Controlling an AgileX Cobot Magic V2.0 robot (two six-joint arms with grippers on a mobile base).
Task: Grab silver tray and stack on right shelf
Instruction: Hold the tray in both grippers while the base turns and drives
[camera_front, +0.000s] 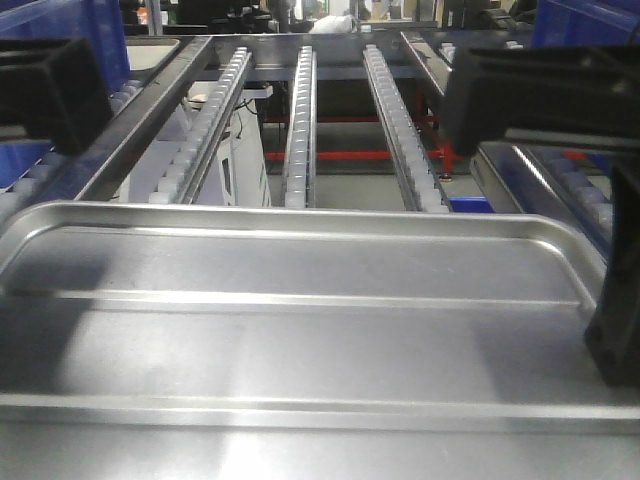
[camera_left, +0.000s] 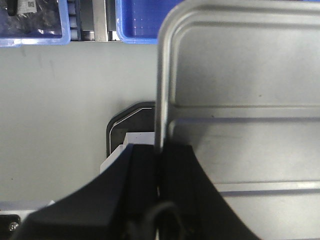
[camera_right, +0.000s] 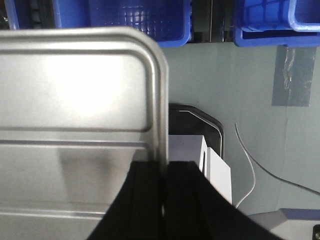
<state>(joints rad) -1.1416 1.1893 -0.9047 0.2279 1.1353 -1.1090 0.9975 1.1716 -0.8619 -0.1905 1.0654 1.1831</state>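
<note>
Both arms are carrying the silver tray (camera_front: 300, 330). It is hanging level and filling the lower half of the front view. In the left wrist view the left gripper (camera_left: 160, 155) is pinching the tray's left short rim, jaws closed down to the thickness of the metal. In the right wrist view the right gripper (camera_right: 164, 170) is clamping the opposite short rim the same way, nearly fully closed on the lip. The tray's long axis is running 9 to 3 o'clock, with both ribs parallel to it, so each arm is taking one end and neither is nearer. The right shelf (camera_front: 300, 120) is lying at 12 o'clock from the tray, past its far long rim. Its white roller lanes are running away toward 12, crosswise to the tray's long axis. The front bar is hidden behind the tray, so I cannot tell whether the tray is riding above it. Judgement: the transport is well along, and the next move is calling for an even push toward 12 with both ends level, since uneven advance could skew the tray across the lanes.
</note>
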